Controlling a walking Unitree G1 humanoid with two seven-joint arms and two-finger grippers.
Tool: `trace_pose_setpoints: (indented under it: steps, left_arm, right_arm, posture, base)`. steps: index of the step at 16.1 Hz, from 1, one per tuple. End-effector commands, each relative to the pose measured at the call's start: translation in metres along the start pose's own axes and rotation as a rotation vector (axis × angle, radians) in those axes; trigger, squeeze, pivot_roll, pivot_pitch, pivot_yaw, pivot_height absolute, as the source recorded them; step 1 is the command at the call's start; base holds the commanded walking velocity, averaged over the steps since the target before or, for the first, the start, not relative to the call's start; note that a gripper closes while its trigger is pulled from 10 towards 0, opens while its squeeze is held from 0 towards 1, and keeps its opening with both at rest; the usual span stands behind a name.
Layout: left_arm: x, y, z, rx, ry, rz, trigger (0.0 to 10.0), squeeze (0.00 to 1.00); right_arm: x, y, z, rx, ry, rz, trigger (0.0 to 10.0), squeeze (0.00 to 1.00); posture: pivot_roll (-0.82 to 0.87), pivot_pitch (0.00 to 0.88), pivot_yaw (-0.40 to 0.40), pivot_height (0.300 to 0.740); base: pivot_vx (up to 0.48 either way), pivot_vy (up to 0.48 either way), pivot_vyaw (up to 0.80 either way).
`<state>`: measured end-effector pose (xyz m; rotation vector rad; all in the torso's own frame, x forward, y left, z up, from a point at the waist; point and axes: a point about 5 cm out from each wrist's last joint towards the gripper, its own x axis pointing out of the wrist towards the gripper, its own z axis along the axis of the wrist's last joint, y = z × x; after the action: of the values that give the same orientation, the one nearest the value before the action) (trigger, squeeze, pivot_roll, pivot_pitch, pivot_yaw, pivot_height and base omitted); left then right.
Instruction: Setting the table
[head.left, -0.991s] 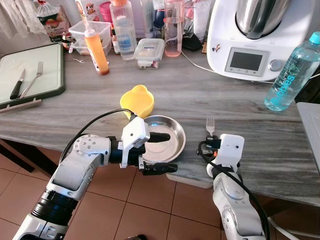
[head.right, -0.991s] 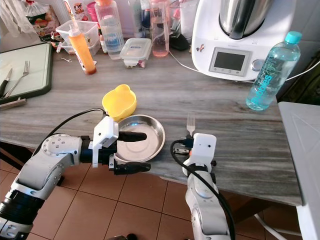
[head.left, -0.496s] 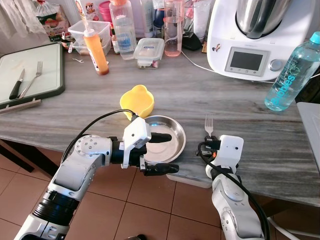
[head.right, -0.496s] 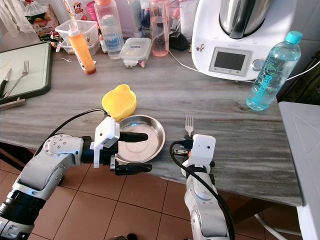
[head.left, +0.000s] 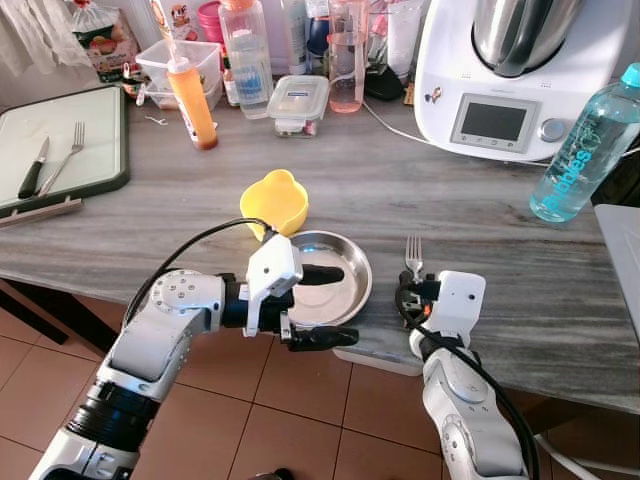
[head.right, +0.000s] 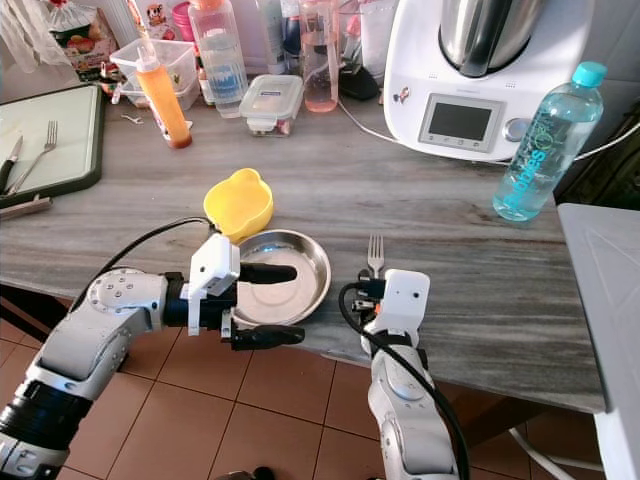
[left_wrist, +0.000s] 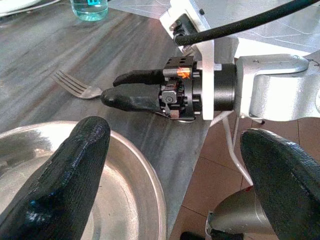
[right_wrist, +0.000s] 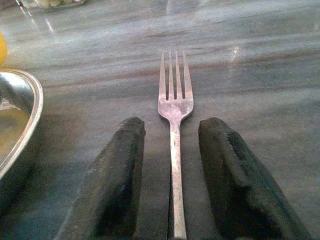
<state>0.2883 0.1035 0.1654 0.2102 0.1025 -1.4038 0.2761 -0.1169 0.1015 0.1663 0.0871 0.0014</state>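
Low at the table's near edge, the left gripper reaches in sideways with its fingers spread wide; one black finger lies over the pan, the other hangs below the table edge, so the pan's near rim sits between them. The right gripper points away from the robot, flat over the tabletop just right of the pan; its two fingers are parted on either side of the fork's handle, and whether they touch it I cannot quite tell. The fork lies flat, tines pointing away from the robot, near the pan but apart from it.

The pan sits just inside the near edge; a yellow cup touches or nearly touches its far-left rim; bare wood-grain surface stretches to the right of the fork toward a blue bottle.

The pan is round, shallow, shiny steel; the fork is plain metal with four tines; the table is grey and streaked; the cup is soft-looking with a wavy lip.
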Motion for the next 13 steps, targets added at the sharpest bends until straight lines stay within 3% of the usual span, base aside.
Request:
trace_pose_setpoints:
  steps: [1, 4, 7, 13]
  left_arm:
    - [0.000, 0.002, 0.000, 0.015, 0.015, 0.006, 10.0, 0.00]
    - [0.002, 0.004, 0.001, 0.019, 0.009, 0.014, 10.0, 0.00]
    - [0.002, 0.006, 0.002, 0.019, 0.003, 0.021, 10.0, 0.00]
    - [0.003, 0.010, 0.003, 0.027, 0.001, 0.032, 10.0, 0.00]
  right_arm:
    - [-0.004, 0.011, -0.005, 0.033, 0.032, 0.018, 10.0, 1.00]
    - [-0.006, 0.014, 0.005, 0.004, -0.025, 0.058, 10.0, 1.00]
    - [-0.008, 0.018, 0.014, -0.108, -0.077, 0.088, 10.0, 1.00]
    - [-0.009, 0.019, 0.033, -0.167, -0.182, 0.072, 10.0, 1.00]
  posture:
    - [0.08, 0.138, 0.063, 0.740]
    - [0.08, 0.133, 0.060, 0.740]
    - [0.07, 0.130, 0.059, 0.740]
    - [0.07, 0.124, 0.062, 0.740]
  base:
    - [0.000, 0.000, 0.00]
    - [0.000, 0.000, 0.00]
    - [0.000, 0.000, 0.00]
    - [0.000, 0.000, 0.00]
